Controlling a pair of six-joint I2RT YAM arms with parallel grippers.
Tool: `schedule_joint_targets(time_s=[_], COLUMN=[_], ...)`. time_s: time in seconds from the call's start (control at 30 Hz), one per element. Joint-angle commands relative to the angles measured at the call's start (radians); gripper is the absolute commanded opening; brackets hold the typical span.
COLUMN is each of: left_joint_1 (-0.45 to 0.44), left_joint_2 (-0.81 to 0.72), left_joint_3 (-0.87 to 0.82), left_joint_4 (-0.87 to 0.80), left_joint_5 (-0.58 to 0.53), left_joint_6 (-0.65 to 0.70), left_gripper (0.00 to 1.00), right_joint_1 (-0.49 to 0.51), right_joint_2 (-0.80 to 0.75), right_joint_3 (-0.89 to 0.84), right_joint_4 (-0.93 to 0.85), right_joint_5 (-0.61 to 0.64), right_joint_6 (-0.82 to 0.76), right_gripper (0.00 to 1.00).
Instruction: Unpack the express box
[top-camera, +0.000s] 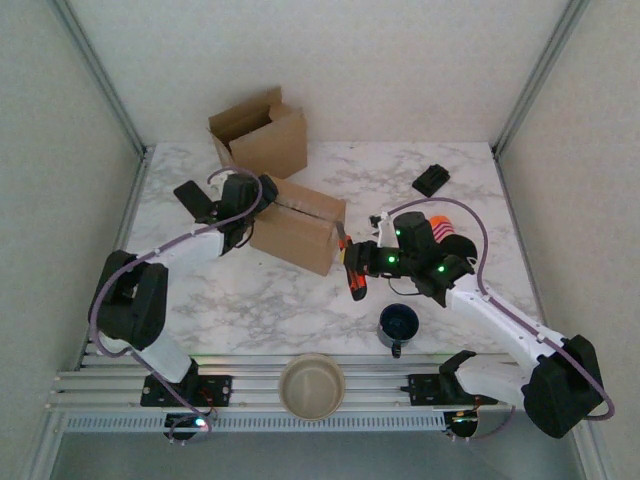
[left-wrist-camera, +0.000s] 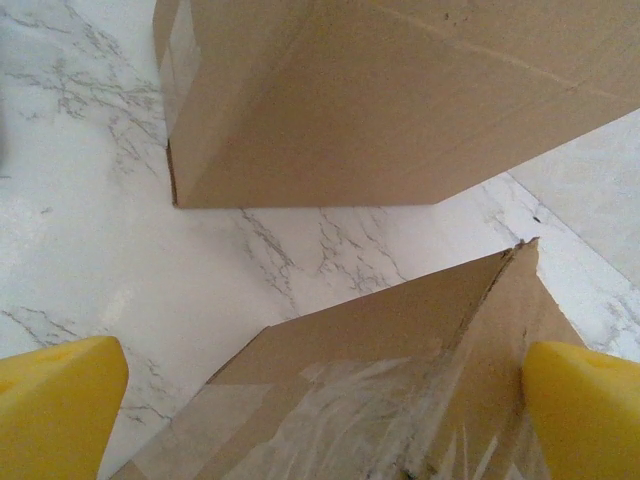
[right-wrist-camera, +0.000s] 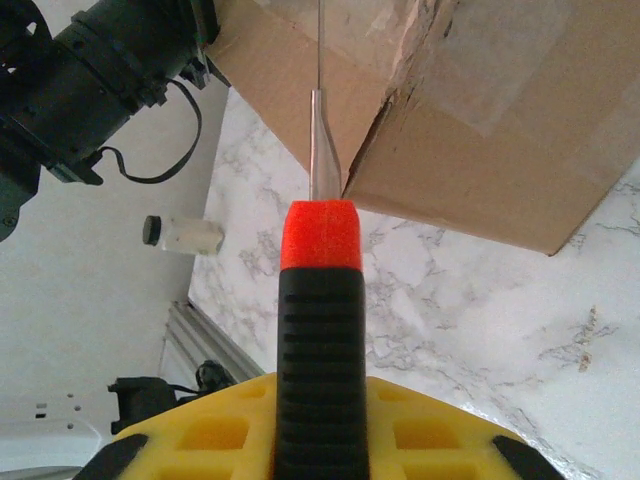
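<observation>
Left claw spread wide, empty, over taped express box. Right claw pinching orange-handled bladed tool. Right wrist view: blade at box's torn corner. Top view: open carton behind.

I worked in a robotics lab cell. My left arm and right arm were bolted to aluminium rails at the near edge of a marble-patterned table, boxed in by plain white panels on aluminium posts.
</observation>
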Motion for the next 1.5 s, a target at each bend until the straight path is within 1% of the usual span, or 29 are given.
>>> schedule_joint_targets(time_s=[0.0,0.3,0.6,0.83,1.27,1.47], left_joint_1=[-0.009,-0.018,-0.020,-0.022,-0.022,-0.021], left_joint_2=[0.094,0.116,0.115,0.115,0.114,0.111], left_joint_3=[-0.048,-0.035,-0.031,-0.029,-0.025,-0.026], left_joint_4=[-0.255,-0.264,-0.269,-0.269,-0.268,-0.271], left_joint_5=[-0.057,-0.076,-0.083,-0.084,-0.083,-0.083], left_joint_6=[0.011,0.019,0.025,0.027,0.032,0.033], left_gripper=[1.00,1.00,1.00,1.00,1.00,1.00], right_joint_1=[-0.015,-0.027,-0.034,-0.036,-0.037,-0.036], right_joint_2=[-0.010,0.031,0.078,0.110,0.090,0.114], right_joint_3=[-0.022,-0.036,-0.002,0.015,0.041,0.044], right_joint_4=[0.053,0.083,0.076,0.098,0.073,0.082], right_joint_5=[-0.019,-0.023,0.003,-0.004,0.023,0.022], right_joint_6=[0.036,0.058,0.059,0.071,0.060,0.062], right_gripper=[0.00,0.00,0.00,0.00,0.00,0.00])
